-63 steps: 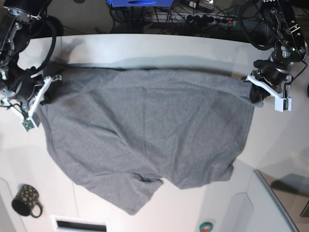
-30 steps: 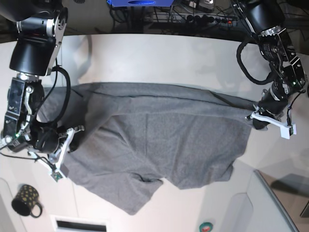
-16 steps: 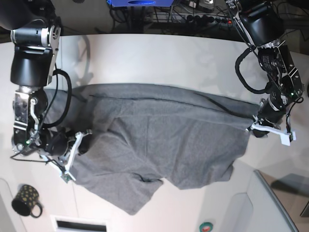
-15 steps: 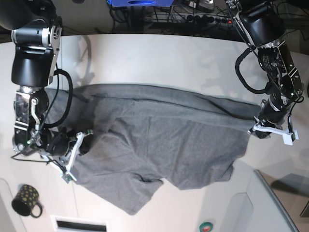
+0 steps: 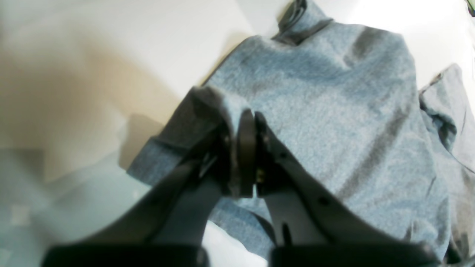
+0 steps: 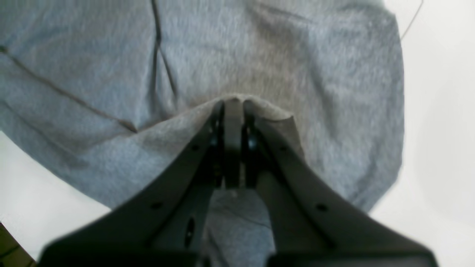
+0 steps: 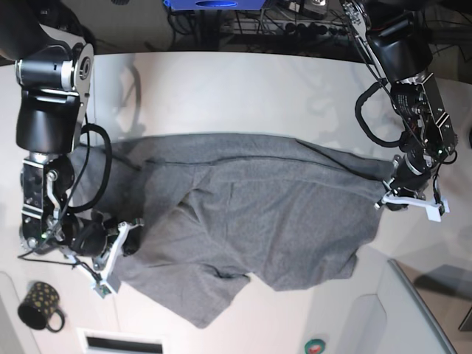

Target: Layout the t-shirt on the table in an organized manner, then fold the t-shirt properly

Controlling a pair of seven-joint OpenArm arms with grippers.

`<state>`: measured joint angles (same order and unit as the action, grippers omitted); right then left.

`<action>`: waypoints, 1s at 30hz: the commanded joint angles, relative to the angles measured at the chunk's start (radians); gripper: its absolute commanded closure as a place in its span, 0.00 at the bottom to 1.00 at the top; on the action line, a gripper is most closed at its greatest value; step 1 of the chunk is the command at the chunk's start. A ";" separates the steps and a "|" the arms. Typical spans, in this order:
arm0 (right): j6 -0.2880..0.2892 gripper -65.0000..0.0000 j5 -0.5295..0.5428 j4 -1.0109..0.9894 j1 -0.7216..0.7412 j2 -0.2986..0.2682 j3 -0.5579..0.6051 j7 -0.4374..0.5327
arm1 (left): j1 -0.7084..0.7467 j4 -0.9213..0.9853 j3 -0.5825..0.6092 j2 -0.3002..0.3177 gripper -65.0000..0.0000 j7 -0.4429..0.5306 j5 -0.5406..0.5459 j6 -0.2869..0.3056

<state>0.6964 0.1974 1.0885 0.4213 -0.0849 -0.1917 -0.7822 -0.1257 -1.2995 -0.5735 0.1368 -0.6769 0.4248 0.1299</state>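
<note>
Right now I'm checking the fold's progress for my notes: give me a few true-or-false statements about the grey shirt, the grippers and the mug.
1. The right gripper is shut on a fold of the heather-grey cotton t-shirt. True.
2. The left gripper hangs open above bare table. False: it is shut on the t-shirt's cloth.
3. The t-shirt lies flat and smooth on the large white table. False: it is rumpled and partly doubled over.
4. The dark mug with pale dots stands apart from the t-shirt. True.
5. The mug sits on the t-shirt's middle. False: it is near the base view's lower left corner.
</note>
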 commanded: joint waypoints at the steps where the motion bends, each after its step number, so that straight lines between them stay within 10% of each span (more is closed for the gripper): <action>1: 0.002 1.00 0.010 -0.005 0.032 -0.005 -0.001 0.027 | -0.027 -0.005 -0.001 0.014 1.00 0.018 0.012 0.004; 13: 0.002 0.99 0.010 -0.069 0.049 -0.003 -0.001 0.091 | -0.091 0.153 0.000 0.016 1.00 0.102 0.012 0.004; 18: 0.002 0.65 0.010 -0.064 0.046 -0.013 -0.013 0.088 | -0.091 0.156 0.000 0.016 0.97 0.104 0.013 0.004; 21: 0.002 0.41 0.012 -0.046 0.029 -0.013 -0.032 0.085 | -0.093 0.123 -0.001 0.016 0.51 0.104 0.015 0.004; 25: 0.002 0.33 0.014 0.123 -0.066 -0.003 -0.136 0.079 | -0.079 0.048 -0.004 0.016 0.04 0.104 0.013 0.006; 30: 0.002 0.34 0.018 0.407 -0.247 0.010 -0.156 0.010 | 0.033 -0.065 -0.003 0.033 0.00 0.099 0.021 0.006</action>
<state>0.6891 0.1993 1.4818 0.1547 -0.0757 -0.3477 -0.7879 -0.0803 -1.3468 -0.5732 0.1532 -0.5934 0.4454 0.1333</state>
